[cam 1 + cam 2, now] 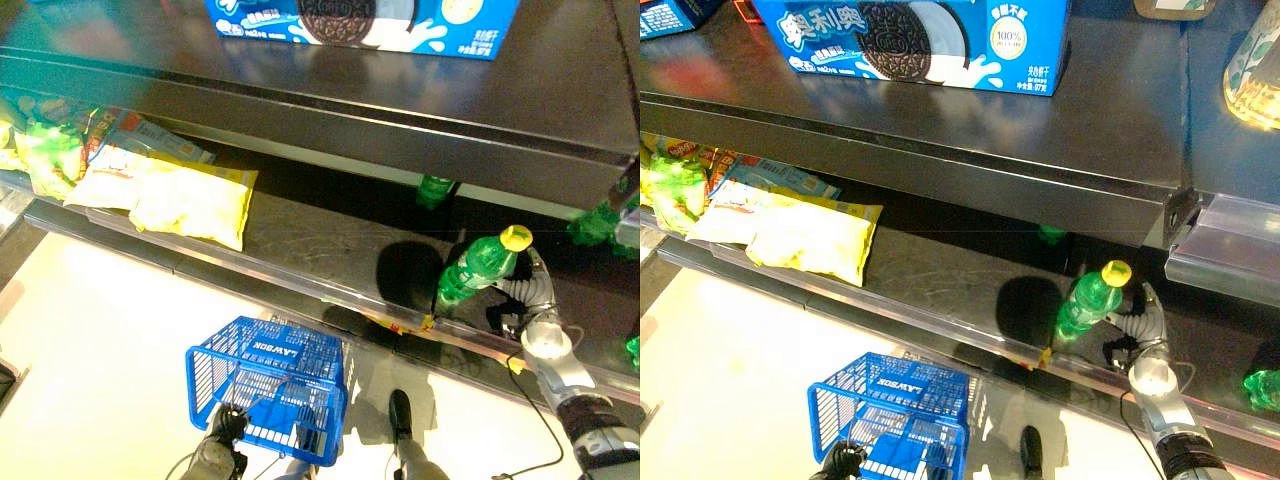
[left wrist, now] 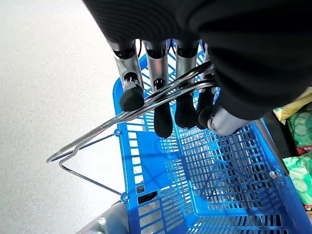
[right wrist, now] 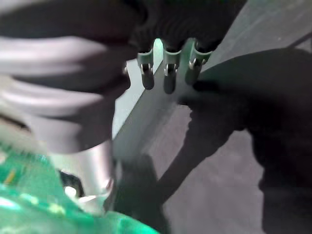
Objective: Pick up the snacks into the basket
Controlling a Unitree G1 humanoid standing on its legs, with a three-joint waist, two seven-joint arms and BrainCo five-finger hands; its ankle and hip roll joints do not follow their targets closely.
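The right hand [image 1: 528, 300] is up at the front edge of the lower shelf [image 1: 330, 250], fingers open beside a green bottle [image 1: 478, 268] with a yellow cap; the bottle tilts, cap up and away from the shelf lip. In the right wrist view the green label sits against the palm, but the hand has not closed on the bottle yet. The left hand [image 2: 165, 92] hangs low over the floor with its fingers hooked under the wire handles of the blue basket [image 1: 268, 385], which looks bare inside. The snacks [image 1: 190, 200], yellow and green packets, lie in a heap toward the left end of the same shelf, well apart from the bottle and untouched. A blue biscuit box [image 1: 370, 20] stands on the shelf above.

What worries me: the bottle is not a packet, so the wrong thing may go in first. Its foot is close to the shelf lip and could catch there as it comes out, twisting it in the fingers. The basket hangs off to the left of the right hand, so a drop from here would miss it. The basket could also swing on its handles.

As for print, I leave it unread
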